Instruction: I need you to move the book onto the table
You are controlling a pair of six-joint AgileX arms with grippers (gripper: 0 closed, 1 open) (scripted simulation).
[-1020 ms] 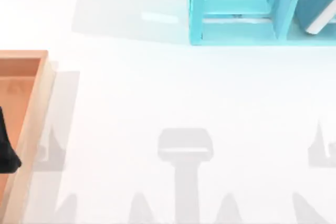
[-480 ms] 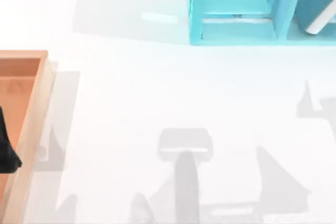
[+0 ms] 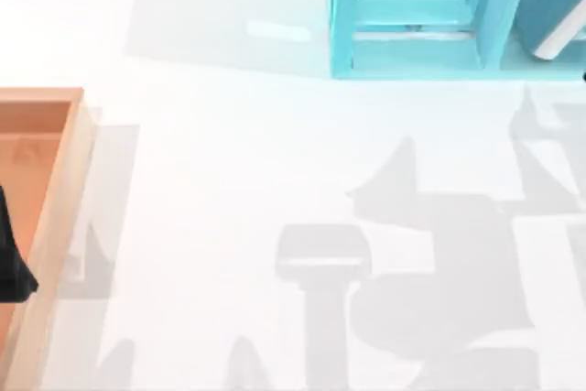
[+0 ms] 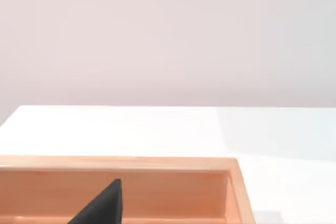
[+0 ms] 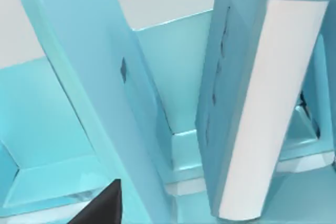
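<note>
The book (image 3: 552, 5) has a teal-blue cover and white page edges. It stands leaning in the right compartment of the light blue shelf unit (image 3: 412, 16) at the back right. In the right wrist view the book (image 5: 262, 93) is close ahead, upright and slightly tilted, beside a shelf divider (image 5: 100, 87). A dark part of my right gripper (image 5: 102, 205) sits just short of the shelf. The white table (image 3: 229, 171) carries large arm shadows at the right. My left gripper (image 3: 11, 263) is parked over the wooden tray.
An orange-brown wooden tray (image 3: 55, 180) lies at the table's left edge and is also in the left wrist view (image 4: 157, 163). The shelf's left compartment (image 3: 412, 38) holds nothing. The table's middle is bare white surface.
The right arm's shadow has spread and shifted toward the shelf at the back right. The left gripper and the book have not moved.
</note>
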